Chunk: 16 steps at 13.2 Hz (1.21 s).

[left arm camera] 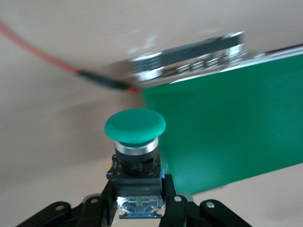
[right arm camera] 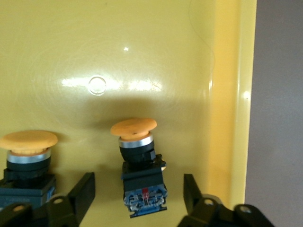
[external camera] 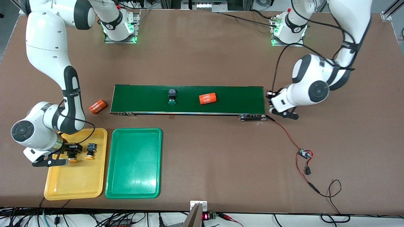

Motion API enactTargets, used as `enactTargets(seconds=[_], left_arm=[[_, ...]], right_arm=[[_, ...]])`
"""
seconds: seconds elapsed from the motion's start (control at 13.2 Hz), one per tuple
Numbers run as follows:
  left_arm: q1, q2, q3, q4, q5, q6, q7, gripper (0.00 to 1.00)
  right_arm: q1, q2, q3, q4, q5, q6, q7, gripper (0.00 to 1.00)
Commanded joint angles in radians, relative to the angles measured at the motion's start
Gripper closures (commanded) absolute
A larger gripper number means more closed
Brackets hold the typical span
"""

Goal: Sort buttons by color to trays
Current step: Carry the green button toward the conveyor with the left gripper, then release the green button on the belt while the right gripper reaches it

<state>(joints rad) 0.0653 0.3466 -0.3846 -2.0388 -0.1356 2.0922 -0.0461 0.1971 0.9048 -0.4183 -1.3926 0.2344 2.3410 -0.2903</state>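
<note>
My right claw (right arm camera: 137,194) is spread wide over the yellow tray (external camera: 75,186), released around one yellow button (right arm camera: 138,163); the second yellow button (external camera: 91,150) rests just beside it. My left claw (left arm camera: 139,208) grips a green button (left arm camera: 136,142) at the left arm's end of the belt (external camera: 189,99). Another green button (external camera: 172,96) lies on the belt. The green tray (external camera: 134,164) has no buttons in it. I judge yellows done, greens left. The orange cylinders (external camera: 207,98) read "4680".

Brown table (external camera: 202,47) — cables (external camera: 315,217) along edge.
</note>
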Motion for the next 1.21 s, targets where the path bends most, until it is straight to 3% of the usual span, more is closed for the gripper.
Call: enactTargets(seconds=[0.0, 0.15, 0.23, 0.3, 0.38, 0.53, 0.68, 0.83, 1.14], left_arm=[[-0.028, 0.058, -0.084, 0.037, -0.030, 0.073, -0.134, 0.75], [-0.064, 0.084, -0.123, 0.035, -0.030, 0.123, -0.289, 0.72], [-0.076, 0.091, -0.128, 0.032, -0.030, 0.134, -0.313, 0.62], [-0.076, 0.089, -0.128, 0.032, -0.030, 0.132, -0.311, 0.19], [-0.076, 0.077, -0.128, 0.031, -0.030, 0.124, -0.307, 0.00], [-0.067, 0.020, -0.125, 0.031, -0.030, 0.105, -0.311, 0.00], [-0.059, -0.073, -0.097, 0.052, -0.023, -0.004, -0.308, 0.00], [-0.055, -0.150, -0.010, 0.101, -0.010, -0.178, -0.290, 0.00], [0.034, -0.187, 0.021, 0.187, 0.225, -0.360, -0.150, 0.00]], right_arm=[[-0.004, -0.041, 0.010, 0.011, 0.023, -0.044, -0.027, 0.00], [-0.004, -0.111, 0.012, 0.014, 0.026, -0.202, -0.026, 0.00], [0.004, -0.147, 0.013, 0.014, 0.028, -0.251, -0.027, 0.00], [0.033, -0.186, 0.015, 0.000, 0.031, -0.303, -0.026, 0.00], [0.050, -0.226, 0.015, -0.028, 0.033, -0.340, -0.026, 0.00], [0.102, -0.294, 0.013, -0.121, 0.033, -0.350, -0.010, 0.00], [0.140, -0.374, 0.013, -0.218, 0.036, -0.345, 0.034, 0.00], [0.197, -0.452, 0.012, -0.313, 0.036, -0.339, 0.095, 0.00], [0.365, -0.541, 0.007, -0.420, 0.033, -0.332, 0.319, 0.00]])
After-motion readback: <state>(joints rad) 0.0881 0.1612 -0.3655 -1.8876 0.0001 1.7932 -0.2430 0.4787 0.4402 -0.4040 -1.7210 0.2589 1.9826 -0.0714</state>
